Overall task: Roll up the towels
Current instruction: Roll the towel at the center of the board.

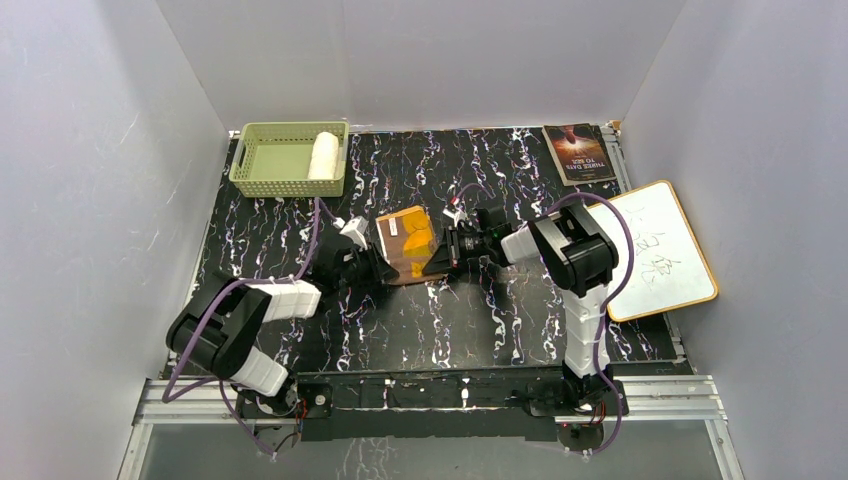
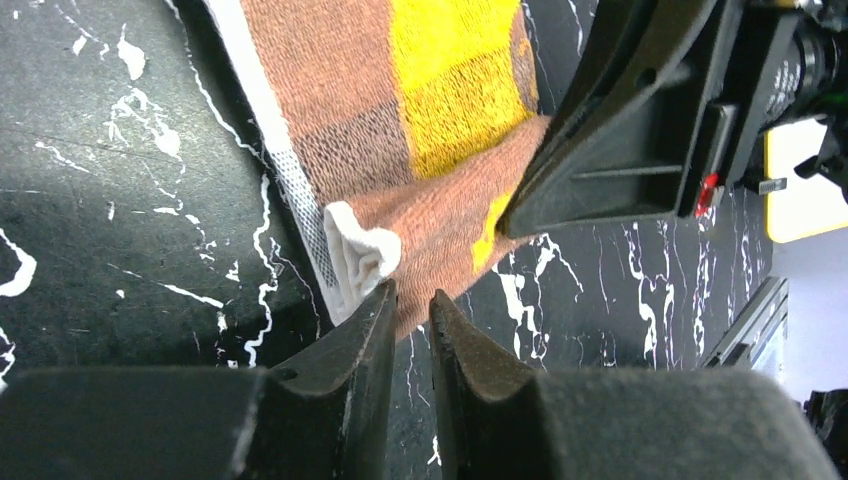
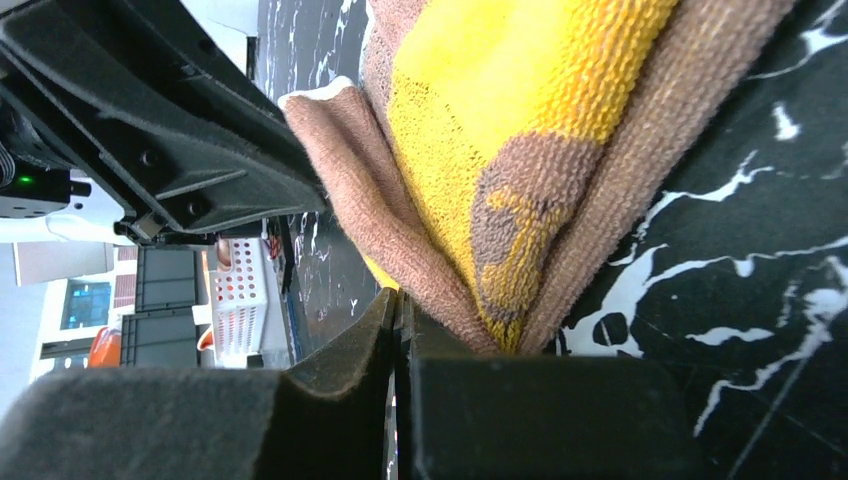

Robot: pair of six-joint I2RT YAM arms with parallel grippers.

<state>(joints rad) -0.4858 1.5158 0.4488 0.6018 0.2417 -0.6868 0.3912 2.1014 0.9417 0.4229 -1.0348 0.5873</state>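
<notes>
The orange-yellow and brown towel lies partly folded at the middle of the black marbled table. In the left wrist view the towel has a white hem corner curled up beside my fingertips. My left gripper is nearly closed, with the towel's near edge between its tips. My right gripper is closed tight at the right end of the same edge, where the bunched, raised towel converges on its tips. The cream-white towel is rolled and stands in the green basket.
The pale green basket sits at the back left. A book lies at the back right and a whiteboard at the right edge. The two grippers face each other closely across the towel.
</notes>
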